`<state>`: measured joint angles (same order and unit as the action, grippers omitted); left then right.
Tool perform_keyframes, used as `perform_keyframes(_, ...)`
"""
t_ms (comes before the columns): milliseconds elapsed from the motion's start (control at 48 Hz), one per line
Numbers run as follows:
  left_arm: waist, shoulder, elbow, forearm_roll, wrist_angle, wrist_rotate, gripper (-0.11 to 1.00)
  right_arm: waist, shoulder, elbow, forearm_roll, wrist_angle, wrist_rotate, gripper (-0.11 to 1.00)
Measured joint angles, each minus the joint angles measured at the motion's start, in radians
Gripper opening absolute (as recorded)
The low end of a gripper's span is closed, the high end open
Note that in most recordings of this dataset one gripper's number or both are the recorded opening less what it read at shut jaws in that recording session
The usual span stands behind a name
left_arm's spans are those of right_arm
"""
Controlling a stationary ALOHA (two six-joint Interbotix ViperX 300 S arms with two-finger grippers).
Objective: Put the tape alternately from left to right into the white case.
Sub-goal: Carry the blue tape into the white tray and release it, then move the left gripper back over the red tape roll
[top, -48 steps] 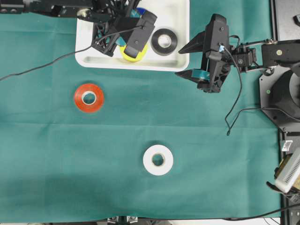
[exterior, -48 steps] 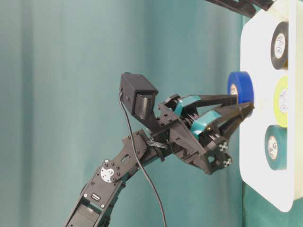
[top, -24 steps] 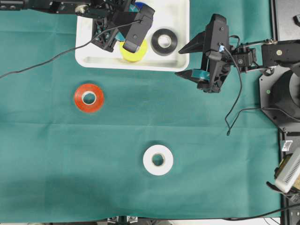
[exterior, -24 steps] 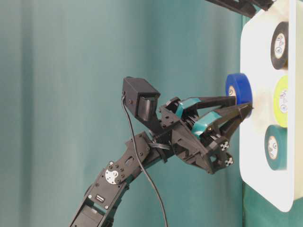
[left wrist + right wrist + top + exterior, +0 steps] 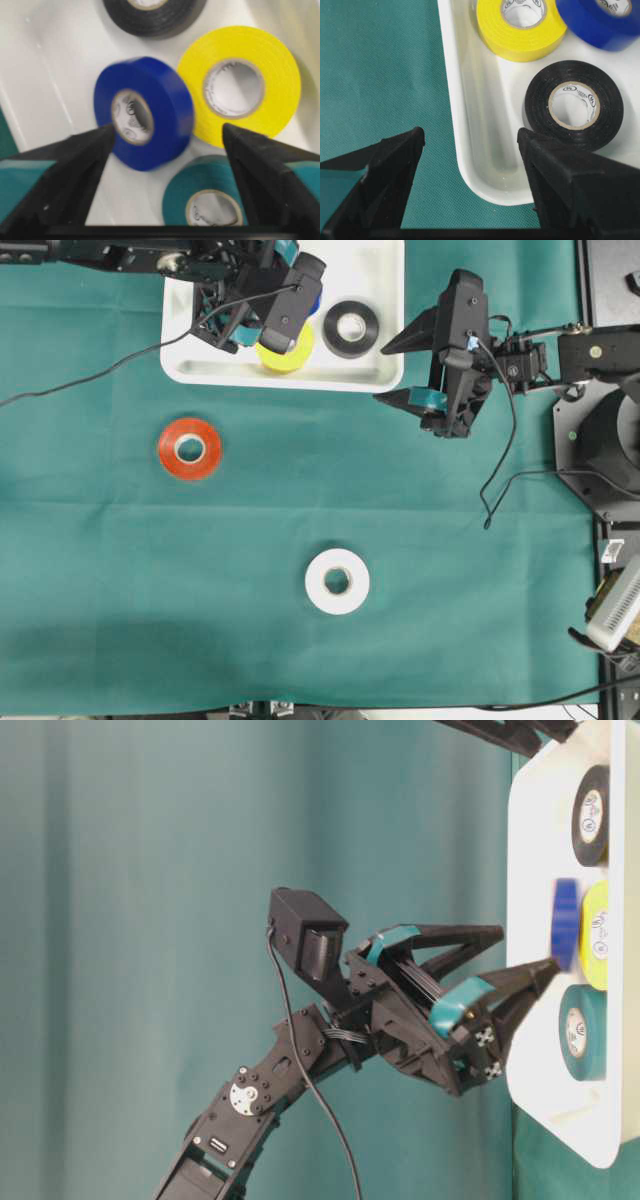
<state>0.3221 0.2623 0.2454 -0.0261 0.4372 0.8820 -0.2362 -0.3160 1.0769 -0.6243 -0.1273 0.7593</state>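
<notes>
The white case (image 5: 285, 373) lies at the top of the overhead view. My left gripper (image 5: 167, 134) hangs above its floor, open. The blue roll (image 5: 145, 112) is blurred and tilted between the spread fingers, free of their grip; from the table-level view the blue roll (image 5: 565, 923) is just beyond the gripper (image 5: 527, 950). In the case lie the yellow roll (image 5: 245, 85), teal roll (image 5: 210, 200) and black roll (image 5: 155, 15). My right gripper (image 5: 470, 137) is open and empty over the case's corner (image 5: 470, 165). The red roll (image 5: 190, 448) and white roll (image 5: 337, 581) lie on the cloth.
A green cloth (image 5: 120, 570) covers the table. A black cable (image 5: 90, 380) from the left arm trails over the cloth to the left. The right arm's base (image 5: 600, 440) and its cable loop (image 5: 500, 480) are at the right edge.
My left gripper has gone from shut on the blue roll to open. The blue roll has left the fingers and moved down toward the case floor. The right arm has not moved.
</notes>
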Motion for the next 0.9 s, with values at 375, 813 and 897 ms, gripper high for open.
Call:
perform_keyframes(375,0.0,-0.069,0.072,0.0,-0.087,-0.012,0.71,0.0,0.0,0.0,-0.002,0.0,0.003,0.82)
perform_keyframes(813,-0.041,-0.293,0.37,0.0,-0.344,-0.273,0.71,0.0,-0.002,0.0,0.0,0.0,0.003,0.82)
perform_keyframes(897,-0.064,-0.336,0.413,0.0,-0.385,-0.334,0.71,0.0,-0.002,0.0,-0.002,0.0,0.0,0.82)
